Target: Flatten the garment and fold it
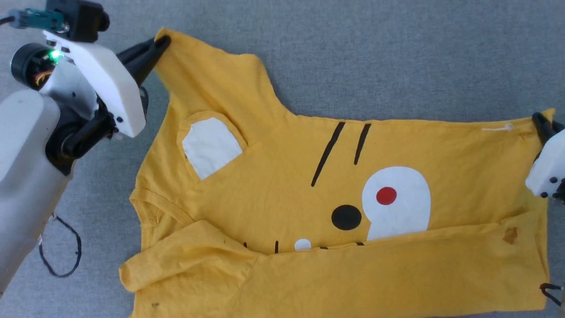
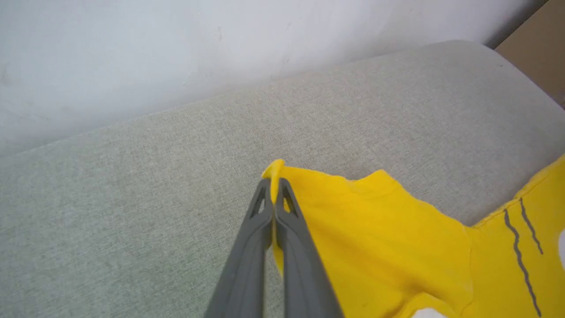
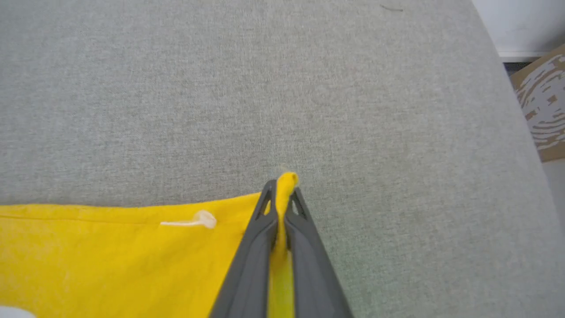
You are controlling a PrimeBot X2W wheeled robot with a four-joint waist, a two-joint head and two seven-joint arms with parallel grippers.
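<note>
**Fig.** Yellow garment lies spread, print side up, on grey fabric surface, w/ its near edge folded up over the lower part of the cartoon face & one sleeve bunched at lower left of head view. Left gripper, upper left: jaws closed tight on the tip of the far sleeve corner, a nub of cloth poking past the fingertips in left wrist view. Right gripper, right edge: jaws likewise pinched together on the far hem corner, cloth squeezed betw. the fingers, just beside a short white thread.
</note>
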